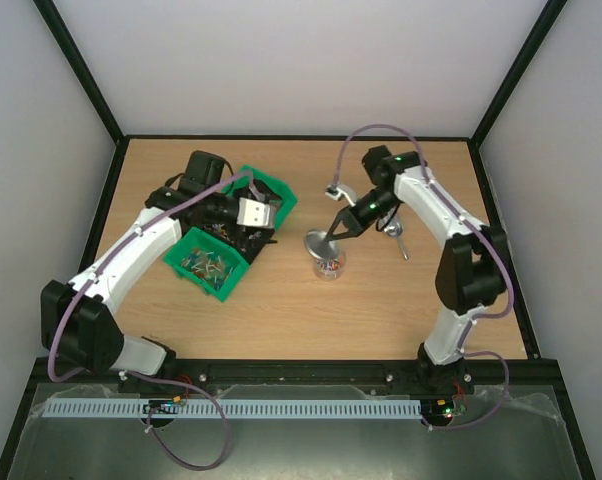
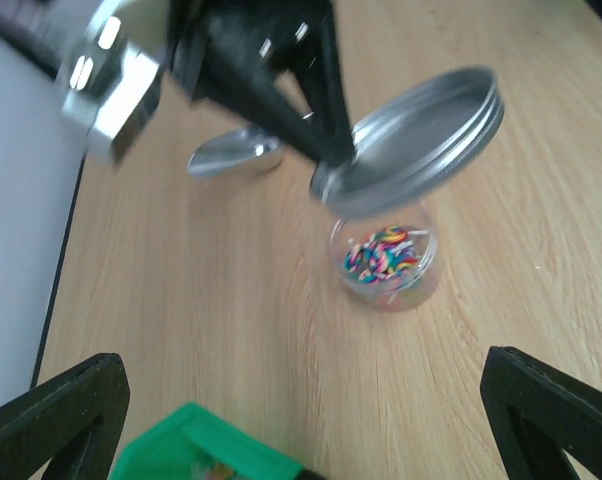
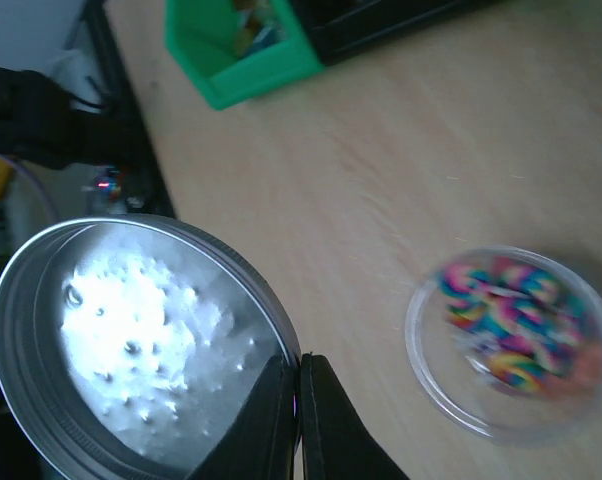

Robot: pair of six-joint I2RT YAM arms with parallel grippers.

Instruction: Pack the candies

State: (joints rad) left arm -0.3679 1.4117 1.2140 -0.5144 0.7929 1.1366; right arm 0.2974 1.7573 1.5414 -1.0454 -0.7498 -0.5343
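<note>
**Bright sweets, pale wood**

The candies [image 2: 386, 255] are a jumble of pink, yellow, green and blue swirls inside a clear jar [image 3: 439, 392]. Lid [image 2: 421, 125] and scoop [image 2: 236, 155] are silver, the bin [image 3: 261, 75] green, the worktop [image 1: 281, 320] light wood-grain.

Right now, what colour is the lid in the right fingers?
Plain silver metal, no pattern. The lid shows best in the right wrist view.
</note>
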